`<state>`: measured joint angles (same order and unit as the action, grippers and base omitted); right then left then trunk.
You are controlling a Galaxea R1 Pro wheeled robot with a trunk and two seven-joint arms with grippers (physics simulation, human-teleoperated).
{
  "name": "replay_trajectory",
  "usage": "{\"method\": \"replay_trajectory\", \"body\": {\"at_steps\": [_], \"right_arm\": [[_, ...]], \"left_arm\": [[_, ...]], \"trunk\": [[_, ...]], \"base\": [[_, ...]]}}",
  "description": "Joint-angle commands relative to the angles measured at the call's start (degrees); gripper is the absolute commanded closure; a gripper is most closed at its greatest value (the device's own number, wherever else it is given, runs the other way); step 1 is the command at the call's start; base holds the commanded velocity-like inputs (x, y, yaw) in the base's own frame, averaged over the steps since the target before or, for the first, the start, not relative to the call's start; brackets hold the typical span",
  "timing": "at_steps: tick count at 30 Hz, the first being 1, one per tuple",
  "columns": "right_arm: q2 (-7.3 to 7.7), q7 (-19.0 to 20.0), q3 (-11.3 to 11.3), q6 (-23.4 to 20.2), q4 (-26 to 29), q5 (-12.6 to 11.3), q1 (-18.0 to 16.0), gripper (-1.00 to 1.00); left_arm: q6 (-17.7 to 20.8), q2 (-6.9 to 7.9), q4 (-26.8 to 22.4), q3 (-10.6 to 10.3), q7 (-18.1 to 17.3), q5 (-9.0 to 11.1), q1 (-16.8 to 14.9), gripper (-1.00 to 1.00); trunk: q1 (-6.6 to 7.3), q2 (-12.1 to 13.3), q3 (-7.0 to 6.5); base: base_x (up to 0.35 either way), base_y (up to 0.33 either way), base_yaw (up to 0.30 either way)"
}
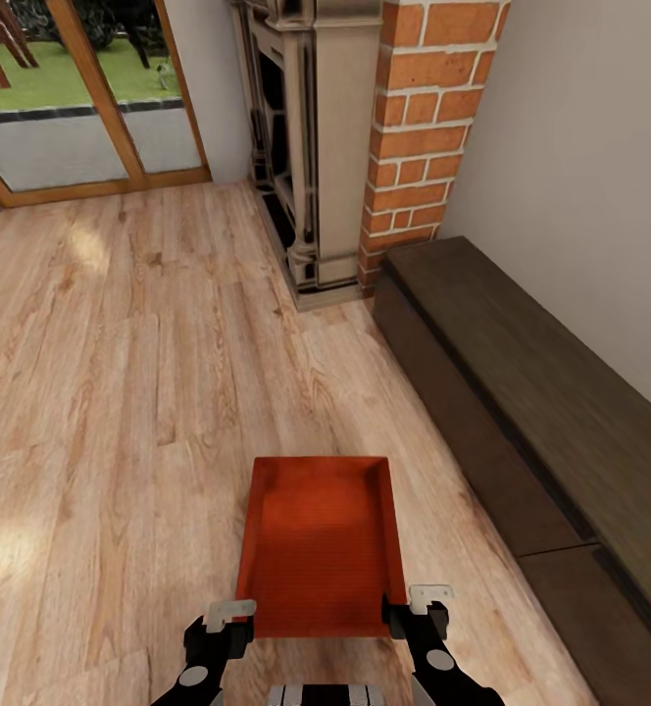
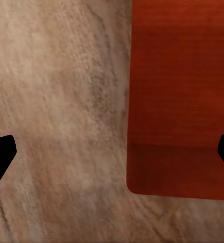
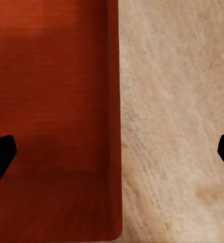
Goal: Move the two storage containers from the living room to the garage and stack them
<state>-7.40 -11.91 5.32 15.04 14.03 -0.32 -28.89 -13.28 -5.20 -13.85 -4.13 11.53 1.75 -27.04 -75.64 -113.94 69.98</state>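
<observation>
The bin (image 1: 321, 549) sits on the plank floor (image 1: 120, 392) near the bench (image 1: 541, 412), left gripper (image 1: 229, 618) and right gripper (image 1: 419, 600) flanking its near corners, jaws apart

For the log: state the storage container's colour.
Orange-red storage container, plain walls; clearest in the head view.

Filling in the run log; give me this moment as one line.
room: living room | storage container between left gripper and right gripper, both open | wood-plank floor | brick fireplace ahead
</observation>
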Motion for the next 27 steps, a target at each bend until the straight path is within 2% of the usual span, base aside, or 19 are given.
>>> {"method": "replay_trajectory", "body": {"at_steps": [1, 18, 27], "right_arm": [[0.02, -0.5, 0.5, 0.1, -0.1, 0.0, 0.0, -1.00], [0.02, -0.5, 0.5, 0.1, -0.1, 0.0, -0.1, -1.00], [0.02, -0.5, 0.4, 0.1, -0.1, 0.0, 0.0, -1.00]], "left_arm": [[-0.2, 0.02, 0.1, -0.4, 0.4, 0.2, 0.0, -1.00], [-0.2, 0.02, 0.0, -0.4, 0.4, 0.1, 0.0, -1.00], [-0.2, 0.02, 0.0, -0.4, 0.4, 0.2, 0.0, -1.00]], "trunk": [[-0.22, -0.4, 0.21], [-3.95, -7.2, 3.27], [-3.95, -7.2, 3.27]], "base": [[0.000, 0.000, 0.000], [0.000, 0.000, 0.000], [0.000, 0.000, 0.000]]}}
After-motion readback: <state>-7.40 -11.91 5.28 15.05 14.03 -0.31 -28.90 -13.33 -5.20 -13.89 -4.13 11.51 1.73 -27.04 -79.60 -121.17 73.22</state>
